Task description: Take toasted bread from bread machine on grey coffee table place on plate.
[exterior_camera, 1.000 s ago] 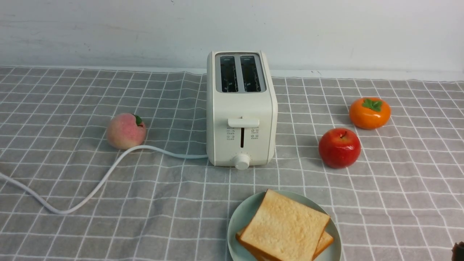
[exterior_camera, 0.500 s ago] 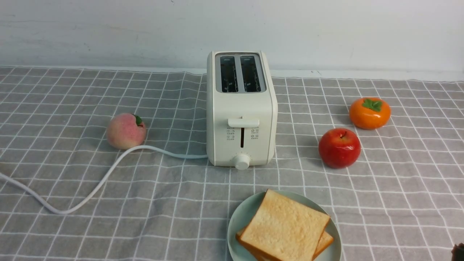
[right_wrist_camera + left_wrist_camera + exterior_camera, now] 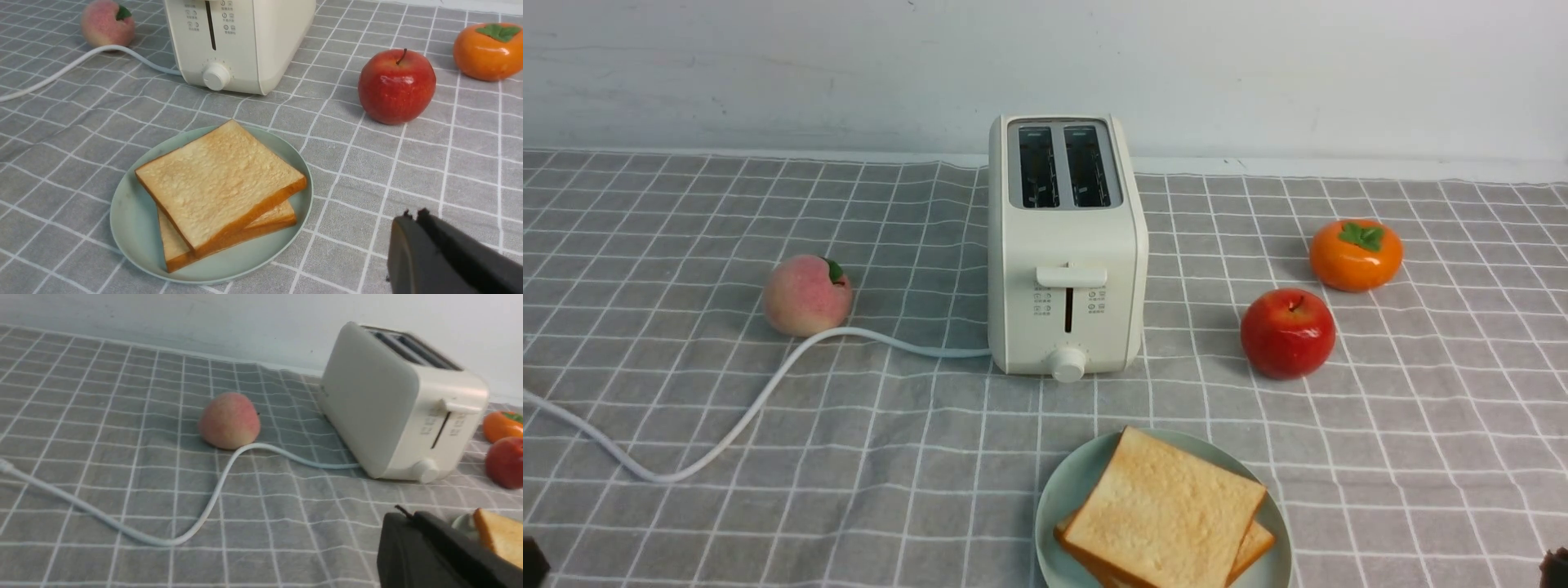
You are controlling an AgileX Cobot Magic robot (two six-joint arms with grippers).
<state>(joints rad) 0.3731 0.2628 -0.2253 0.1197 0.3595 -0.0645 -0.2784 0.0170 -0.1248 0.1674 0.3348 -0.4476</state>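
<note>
Two slices of toasted bread lie stacked on the mint-green plate (image 3: 1058, 494) at the front of the grey coffee table (image 3: 686, 212). The top slice (image 3: 1164, 510) sits askew over the lower one (image 3: 1259, 542). Both show in the right wrist view (image 3: 220, 179). The cream-white bread machine (image 3: 1066, 245) stands behind the plate with both slots empty and its lever up. My left gripper (image 3: 529, 562) is shut and empty at the front left corner. In its wrist view (image 3: 408, 516) a corner of bread (image 3: 498, 539) shows beyond it. My right gripper (image 3: 1556, 565) is shut and empty right of the plate (image 3: 412, 214).
A peach (image 3: 806, 294) lies left of the toaster. The white cord (image 3: 727, 425) curves from the toaster past the peach to the left edge. A red apple (image 3: 1287, 332) and an orange persimmon (image 3: 1356, 255) sit to the right. A white wall closes the back.
The tip of my left gripper has come into the front view's lower left corner. The bread, plate, toaster and right gripper have not moved.
</note>
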